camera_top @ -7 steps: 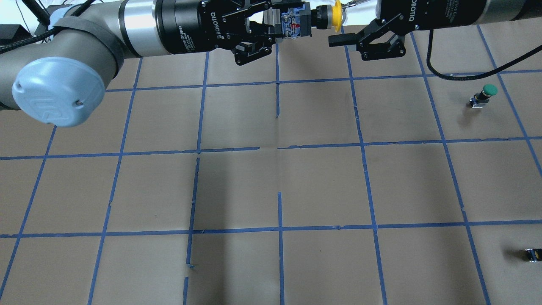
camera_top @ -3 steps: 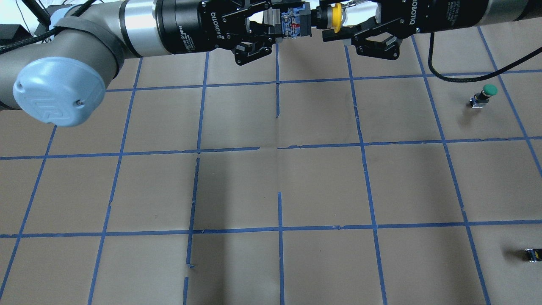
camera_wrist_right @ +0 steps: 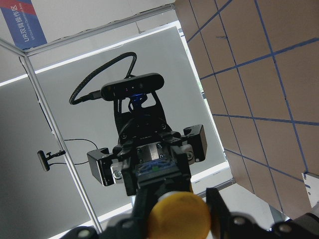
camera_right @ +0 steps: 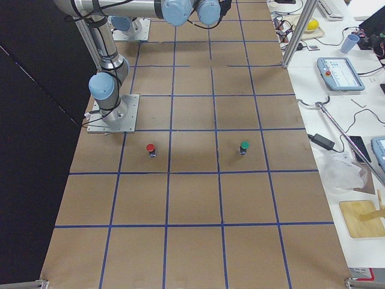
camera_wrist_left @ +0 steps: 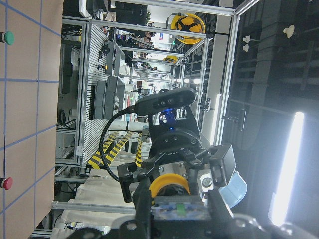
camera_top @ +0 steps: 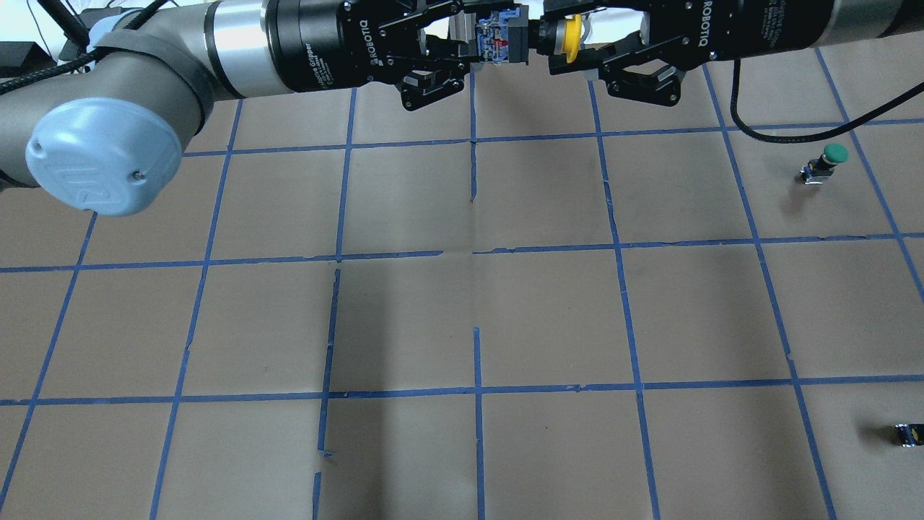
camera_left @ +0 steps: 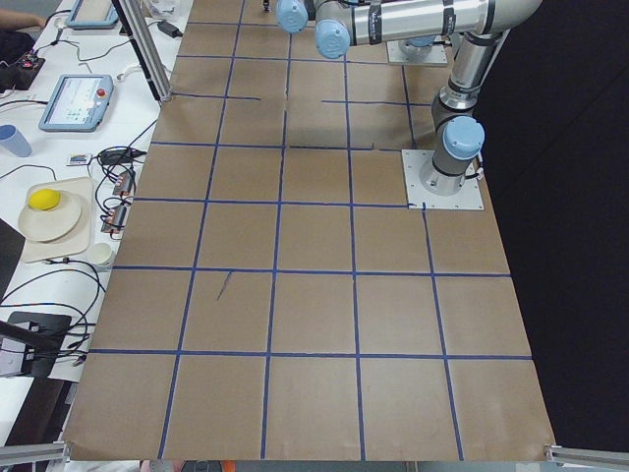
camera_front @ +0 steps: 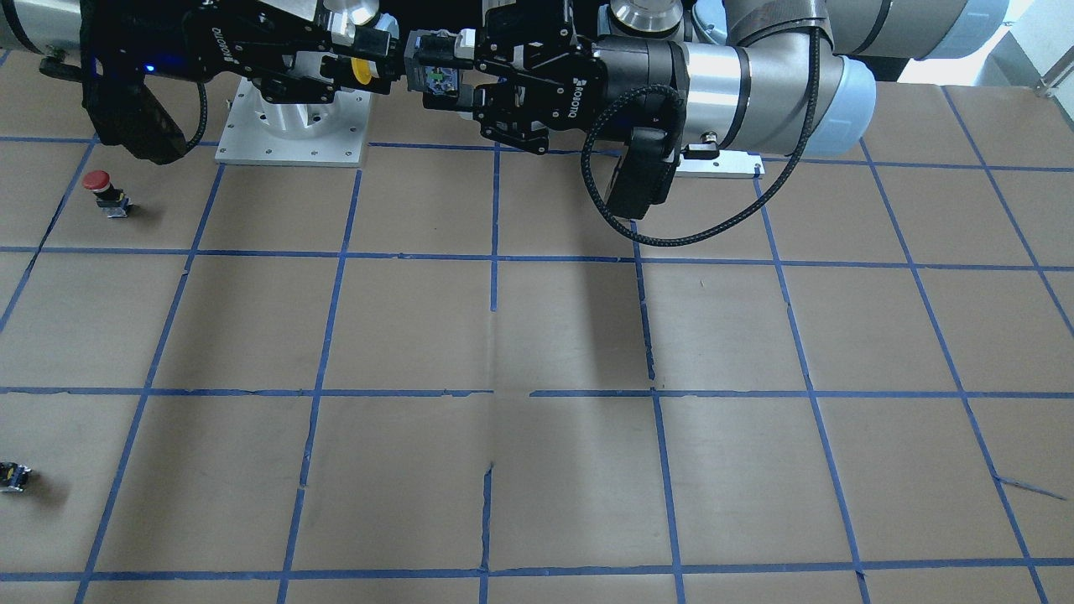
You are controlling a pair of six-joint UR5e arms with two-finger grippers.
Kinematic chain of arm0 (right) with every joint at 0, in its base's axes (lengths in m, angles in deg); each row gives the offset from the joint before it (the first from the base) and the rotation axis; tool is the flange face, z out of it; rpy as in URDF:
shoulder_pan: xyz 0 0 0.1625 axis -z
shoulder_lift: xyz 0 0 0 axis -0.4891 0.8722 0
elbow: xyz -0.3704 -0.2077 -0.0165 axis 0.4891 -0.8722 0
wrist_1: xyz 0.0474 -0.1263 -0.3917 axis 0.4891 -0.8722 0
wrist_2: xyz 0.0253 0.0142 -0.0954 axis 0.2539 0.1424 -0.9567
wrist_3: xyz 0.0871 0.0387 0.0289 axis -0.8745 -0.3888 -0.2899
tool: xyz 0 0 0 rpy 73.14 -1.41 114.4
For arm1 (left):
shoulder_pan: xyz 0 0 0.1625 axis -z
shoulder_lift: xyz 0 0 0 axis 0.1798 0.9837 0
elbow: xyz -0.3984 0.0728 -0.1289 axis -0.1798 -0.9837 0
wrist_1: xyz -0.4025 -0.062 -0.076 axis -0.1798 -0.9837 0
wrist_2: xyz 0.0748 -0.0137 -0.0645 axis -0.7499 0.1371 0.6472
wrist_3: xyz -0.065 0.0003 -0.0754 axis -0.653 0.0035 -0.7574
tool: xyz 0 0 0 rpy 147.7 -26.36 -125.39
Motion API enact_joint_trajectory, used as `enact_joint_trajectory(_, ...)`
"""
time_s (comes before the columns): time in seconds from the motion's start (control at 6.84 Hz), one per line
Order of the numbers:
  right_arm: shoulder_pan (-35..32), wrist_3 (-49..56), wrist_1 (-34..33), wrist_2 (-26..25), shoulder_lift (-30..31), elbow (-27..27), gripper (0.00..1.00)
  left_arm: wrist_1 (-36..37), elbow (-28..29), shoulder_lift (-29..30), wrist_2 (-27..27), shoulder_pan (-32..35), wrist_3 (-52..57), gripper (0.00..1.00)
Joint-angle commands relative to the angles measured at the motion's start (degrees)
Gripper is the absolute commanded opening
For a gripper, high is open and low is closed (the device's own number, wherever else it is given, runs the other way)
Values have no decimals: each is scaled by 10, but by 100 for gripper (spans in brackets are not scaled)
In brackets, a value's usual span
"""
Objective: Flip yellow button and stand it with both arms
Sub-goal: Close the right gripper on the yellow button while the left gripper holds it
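The yellow button point(camera_top: 572, 35) is held level high above the table, its cap towards my right arm. My left gripper point(camera_top: 473, 36) is shut on its grey-and-blue body. My right gripper point(camera_top: 557, 37) comes in from the other side, with its fingers closed on the yellow cap and collar. In the front-facing view the cap point(camera_front: 361, 71) sits between the right gripper point(camera_front: 371, 67) and the left gripper point(camera_front: 436, 71). The cap also shows in the left wrist view point(camera_wrist_left: 169, 183) and the right wrist view point(camera_wrist_right: 180, 214).
The table is brown paper with a blue tape grid point(camera_top: 476, 253). A green-capped button point(camera_top: 830, 160) stands at the right side. A red-capped button point(camera_front: 101, 183) stands near the right arm's mount plate point(camera_front: 294, 138).
My right gripper was open to the right of the cap. It has moved left and closed around the cap. The left gripper has held still with the button.
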Motion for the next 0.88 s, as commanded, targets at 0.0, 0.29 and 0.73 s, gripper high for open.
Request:
enact_joint_trajectory(0.0,0,0,-1,-2,0,-2,36,9,0,0,-2,1,-28,87)
enact_joint_trajectory(0.29,2,-1,-3,-2,0,-8,36,9,0,0,-3,1,-29,87)
enact_joint_trajectory(0.73,7,-2,-27,-66,-2,-13,36,10,3,-6,-32,-16,-46,97)
